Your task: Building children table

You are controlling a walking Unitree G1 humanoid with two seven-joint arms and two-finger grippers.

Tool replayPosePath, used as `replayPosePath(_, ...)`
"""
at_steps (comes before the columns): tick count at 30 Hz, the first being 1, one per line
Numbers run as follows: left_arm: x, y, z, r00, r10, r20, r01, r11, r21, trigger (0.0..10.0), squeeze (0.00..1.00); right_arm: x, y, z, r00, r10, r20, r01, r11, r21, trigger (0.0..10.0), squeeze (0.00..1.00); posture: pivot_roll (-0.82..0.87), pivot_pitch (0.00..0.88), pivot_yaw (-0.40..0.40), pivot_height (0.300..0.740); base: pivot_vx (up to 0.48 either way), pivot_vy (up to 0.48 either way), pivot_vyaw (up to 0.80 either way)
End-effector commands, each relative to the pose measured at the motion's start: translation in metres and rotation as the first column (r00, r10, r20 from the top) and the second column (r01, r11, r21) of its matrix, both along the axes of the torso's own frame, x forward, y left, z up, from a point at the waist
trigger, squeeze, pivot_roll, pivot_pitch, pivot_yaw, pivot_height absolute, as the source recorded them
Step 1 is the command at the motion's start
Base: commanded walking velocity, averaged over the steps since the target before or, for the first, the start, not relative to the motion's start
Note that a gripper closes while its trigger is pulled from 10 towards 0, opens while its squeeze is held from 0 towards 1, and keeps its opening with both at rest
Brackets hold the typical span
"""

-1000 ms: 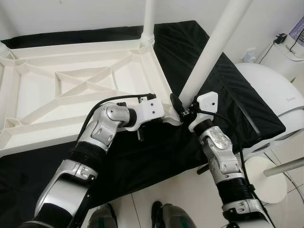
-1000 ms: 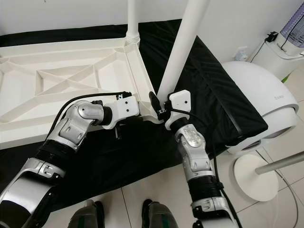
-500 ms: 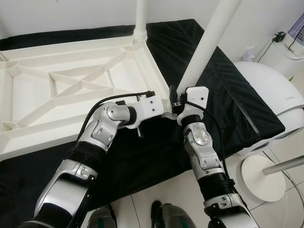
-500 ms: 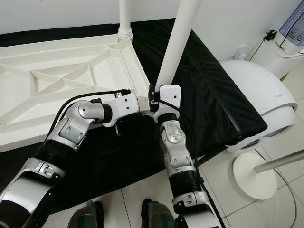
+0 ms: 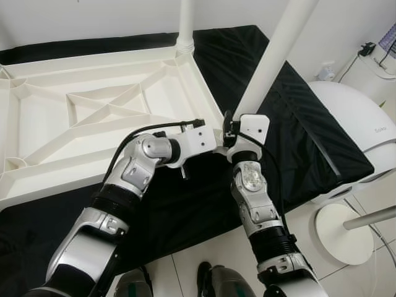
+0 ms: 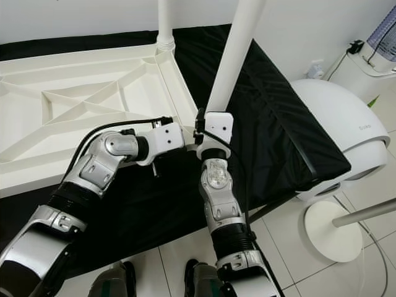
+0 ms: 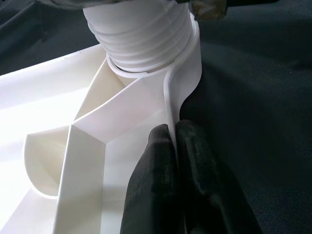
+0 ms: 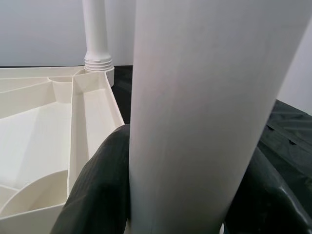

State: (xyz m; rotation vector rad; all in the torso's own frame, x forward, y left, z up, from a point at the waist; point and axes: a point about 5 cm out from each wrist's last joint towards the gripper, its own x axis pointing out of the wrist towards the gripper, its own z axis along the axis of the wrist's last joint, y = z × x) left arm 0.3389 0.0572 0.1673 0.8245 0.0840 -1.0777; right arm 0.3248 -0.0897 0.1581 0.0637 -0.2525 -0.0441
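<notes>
1. Left wrist view puts the left gripper [image 7: 174, 146] at the table's near corner, its two matte black fingers [image 7: 156, 175] pressed together with the thin white rim of the tabletop [image 7: 97, 141] pinched edgewise between them.
2. Just beyond those fingertips, the ribbed, threaded end of a smooth white plastic leg [image 7: 141, 34] sits in the round corner socket.
3. Right wrist view shows the right gripper [image 8: 195, 195] spread around that same leg [image 8: 209, 97], one black finger [image 8: 97, 190] against each side of the broad, glossy cylinder.
4. From the head views, the right gripper [image 5: 230, 127] clasps the leg [image 5: 272, 55] low down, just above the corner, and the leg leans away toward the upper right.
5. The tabletop [image 5: 93, 117] lies upside down, a moulded white plastic panel with raised ribs forming crosses and triangles.
6. A second white leg [image 5: 185, 25] stands upright in the far corner.
7. Black quilted cloth [image 5: 297, 130] lies under the panel, draped over a low base.
8. A rounded white appliance [image 5: 359, 130] stands to the right on pale floor tiles [image 5: 204, 253].
</notes>
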Motion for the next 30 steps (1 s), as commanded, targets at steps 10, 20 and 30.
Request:
replayPosePath(10, 0.002, 0.011, -0.009, 0.997, 0.072, 0.027, -0.073, 0.997, 0.018, 10.0, 0.00, -0.002, -0.049, -0.030, 0.982, -0.152, -0.112, 0.153, 0.988, -0.002, 10.0, 1.00, 0.01, 0.126, -0.062, 0.740, 0.000, 0.000, 0.00)
replayPosePath(20, 0.004, 0.011, -0.008, 0.997, 0.075, 0.031, -0.076, 0.997, 0.015, 10.0, 0.00, 0.001, -0.054, -0.025, 0.995, 0.038, -0.087, -0.036, 0.999, 0.029, 10.0, 0.00, 0.00, 0.128, -0.058, 0.740, 0.000, 0.000, 0.00)
replayPosePath(30, 0.005, 0.009, -0.006, 0.997, 0.074, 0.035, -0.074, 0.997, 0.013, 10.0, 0.00, 0.004, -0.068, -0.018, 0.946, 0.314, -0.079, -0.317, 0.948, -0.035, 10.0, 0.00, -0.01, 0.130, -0.057, 0.740, 0.000, 0.000, 0.00)
